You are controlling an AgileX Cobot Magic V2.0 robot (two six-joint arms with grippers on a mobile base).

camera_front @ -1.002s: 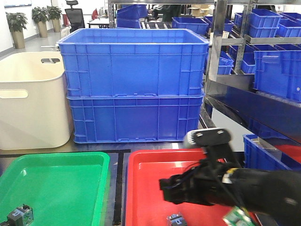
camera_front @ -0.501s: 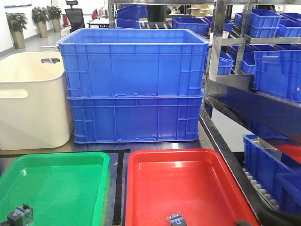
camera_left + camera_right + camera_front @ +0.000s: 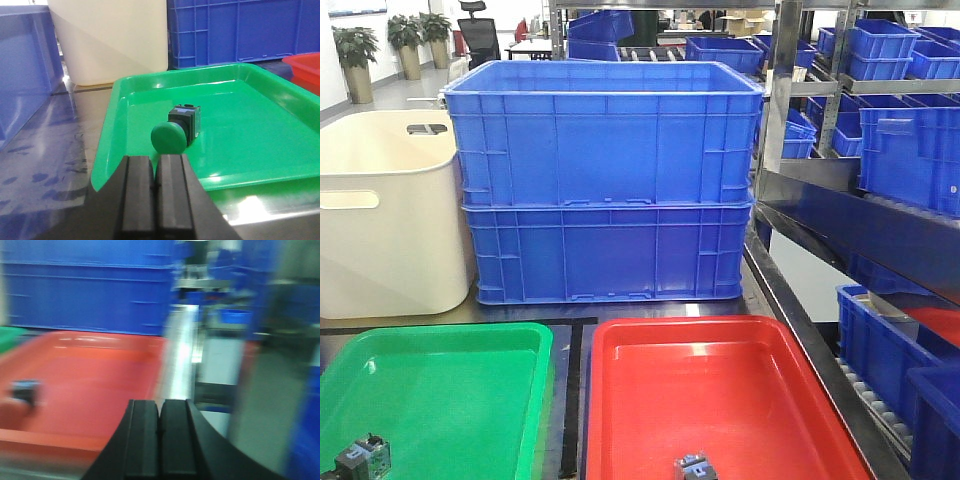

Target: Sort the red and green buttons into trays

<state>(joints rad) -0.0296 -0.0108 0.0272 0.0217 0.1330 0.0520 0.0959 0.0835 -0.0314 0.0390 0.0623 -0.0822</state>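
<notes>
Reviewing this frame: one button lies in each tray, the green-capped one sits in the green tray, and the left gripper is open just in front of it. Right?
Not quite. The left gripper is shut: the left wrist view shows its fingers pressed together, holding nothing. The rest holds: the green-capped button lies in the green tray, and another button lies in the red tray.

Two trays side by side, one button in each.
Lower left of the front view we see the green tray (image 3: pixel 440 400), its button (image 3: pixel 362 458) at the bottom-left corner, green-capped in the left wrist view; lower centre, the red tray (image 3: pixel 720 400), its button (image 3: pixel 693 467) at the bottom edge.
</notes>
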